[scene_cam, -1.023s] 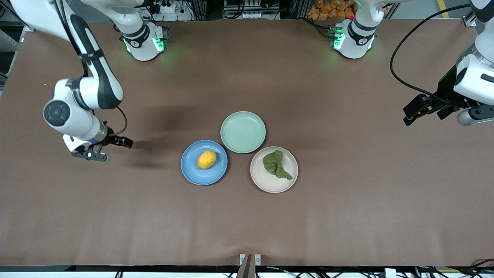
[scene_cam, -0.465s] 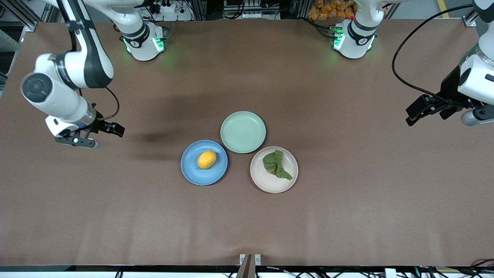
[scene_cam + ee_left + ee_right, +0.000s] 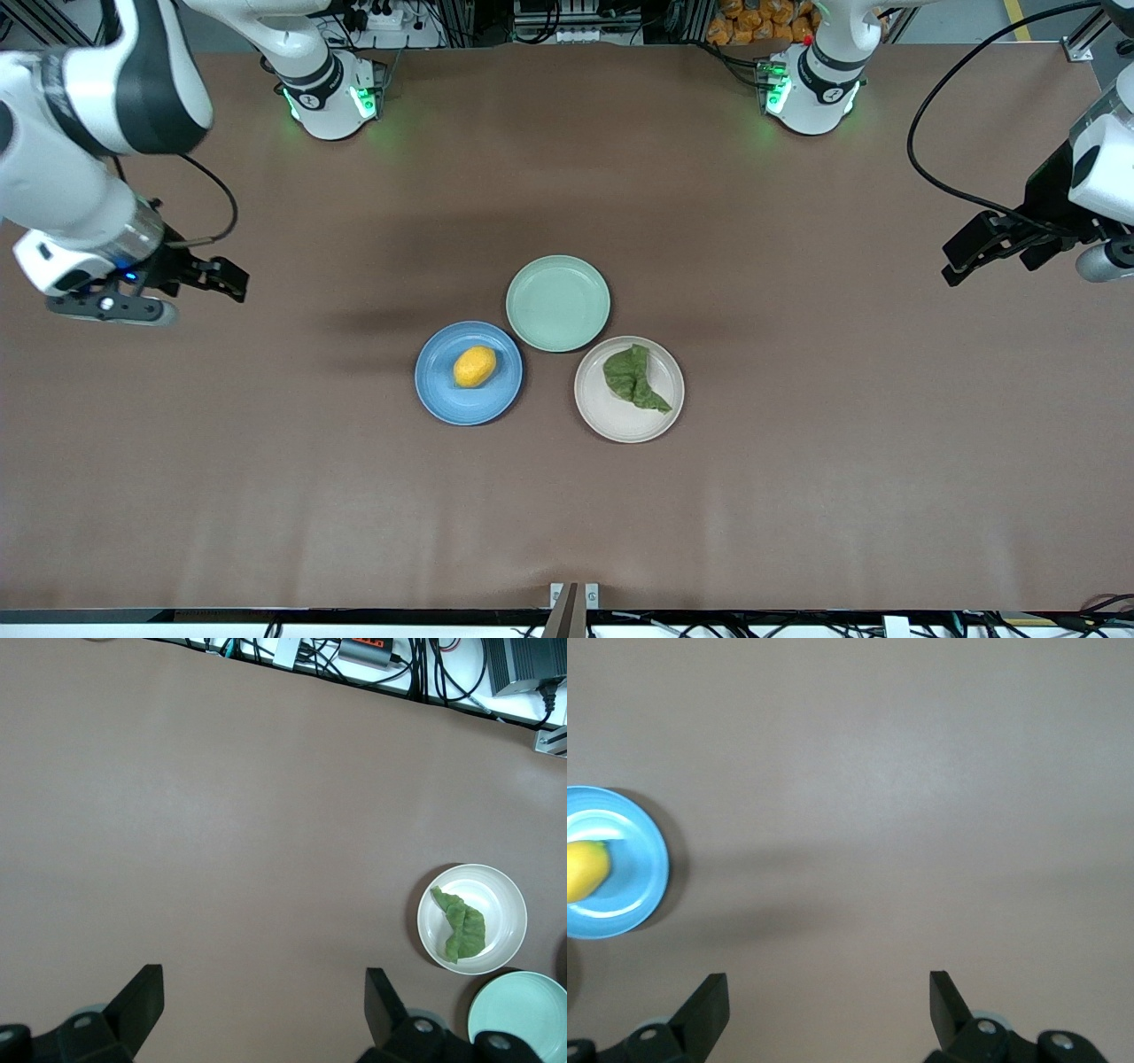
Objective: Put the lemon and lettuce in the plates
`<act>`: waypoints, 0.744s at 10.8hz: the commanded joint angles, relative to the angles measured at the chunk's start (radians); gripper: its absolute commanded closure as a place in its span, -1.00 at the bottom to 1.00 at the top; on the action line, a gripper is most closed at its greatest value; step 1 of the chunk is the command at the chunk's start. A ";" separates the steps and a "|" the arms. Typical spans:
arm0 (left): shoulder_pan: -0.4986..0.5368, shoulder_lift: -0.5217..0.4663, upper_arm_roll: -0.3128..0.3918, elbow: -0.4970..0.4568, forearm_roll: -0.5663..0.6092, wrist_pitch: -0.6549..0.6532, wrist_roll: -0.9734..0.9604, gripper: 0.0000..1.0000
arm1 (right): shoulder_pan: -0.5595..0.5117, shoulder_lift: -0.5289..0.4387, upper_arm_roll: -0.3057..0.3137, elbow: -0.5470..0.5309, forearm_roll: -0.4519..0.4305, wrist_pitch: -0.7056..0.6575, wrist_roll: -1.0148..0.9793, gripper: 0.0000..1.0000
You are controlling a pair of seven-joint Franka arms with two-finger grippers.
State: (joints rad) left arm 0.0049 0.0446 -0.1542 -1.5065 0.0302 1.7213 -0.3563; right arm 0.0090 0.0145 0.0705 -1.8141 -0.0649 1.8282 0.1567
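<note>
While nothing stands between the 3 plates and either arm, the pale green plate sits empty, close to the other 2 and farther from the front camera. No writing is readable. The lemon lies in the blue plate; the lettuce lies in the beige-white plate. The right gripper and left gripper hang over bare table at their own ends, fingers spread apart, holding nothing.

Matt brown table; smooth plates; wrinkly lettuce.
</note>
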 commanded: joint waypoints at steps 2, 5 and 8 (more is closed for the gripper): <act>0.006 -0.008 -0.002 0.003 -0.018 -0.066 0.022 -1.00 | -0.007 0.005 -0.005 0.221 0.022 -0.188 -0.055 -1.00; 0.006 -0.003 -0.002 0.002 -0.019 -0.123 0.135 -1.00 | -0.007 0.007 -0.005 0.320 0.022 -0.279 -0.057 -1.00; 0.004 0.001 -0.004 -0.001 -0.016 -0.146 0.169 -1.00 | -0.010 0.005 -0.012 0.355 0.045 -0.290 -0.048 -1.00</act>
State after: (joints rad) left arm 0.0041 0.0473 -0.1550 -1.5085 0.0302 1.5947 -0.2300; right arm 0.0075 0.0086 0.0635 -1.4978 -0.0541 1.5601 0.1132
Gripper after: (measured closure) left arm 0.000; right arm 0.000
